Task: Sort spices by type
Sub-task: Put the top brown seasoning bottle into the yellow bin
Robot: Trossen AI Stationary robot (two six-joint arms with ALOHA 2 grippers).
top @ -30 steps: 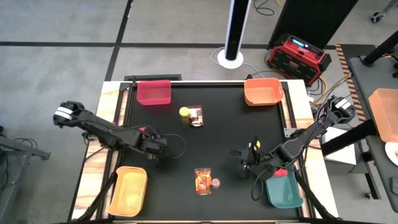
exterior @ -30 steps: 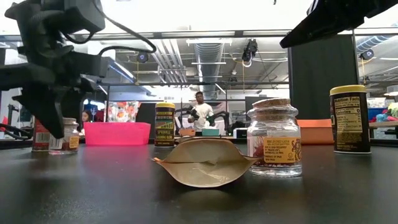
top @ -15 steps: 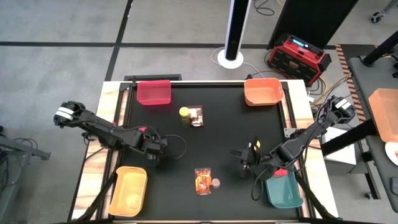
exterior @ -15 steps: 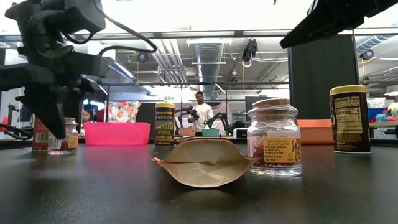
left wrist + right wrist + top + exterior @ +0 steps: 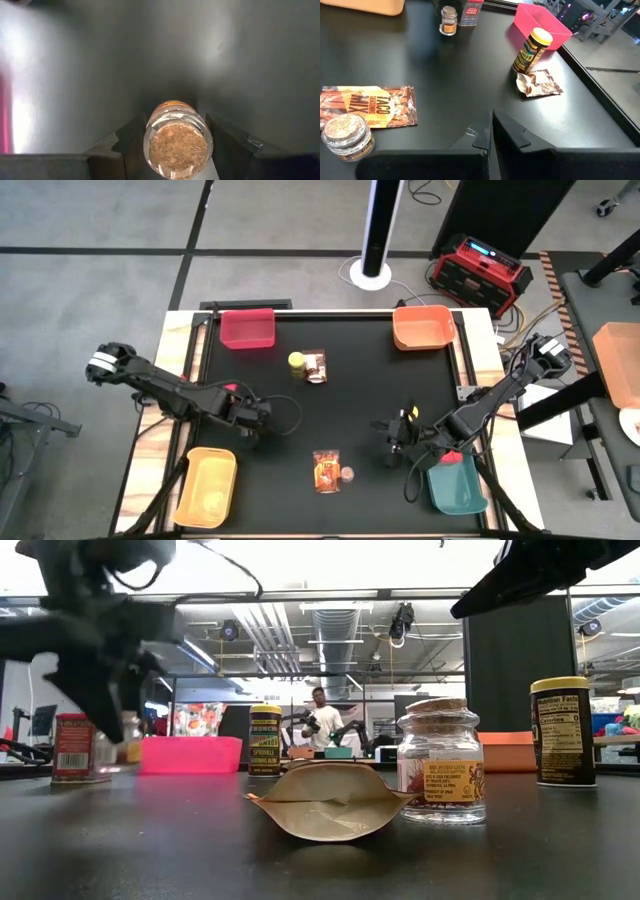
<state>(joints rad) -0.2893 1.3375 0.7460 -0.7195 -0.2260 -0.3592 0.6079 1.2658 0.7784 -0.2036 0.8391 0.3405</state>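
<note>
We are at the pick-up step on the small cork-topped jar (image 5: 176,141).
Our left gripper (image 5: 175,150) is closed on it near the yellow bin (image 5: 205,487); next, lift it clear. The right gripper (image 5: 491,135), pressed shut and empty, waits by the teal bin (image 5: 457,488).

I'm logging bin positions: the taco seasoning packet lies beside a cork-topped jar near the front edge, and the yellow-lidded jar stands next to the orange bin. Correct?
Not quite. The yellow-lidded jar stands near the pink-red bin, not the orange bin; the high view shows it. The taco seasoning packet does lie beside the cork-topped jar near the front edge.
</note>
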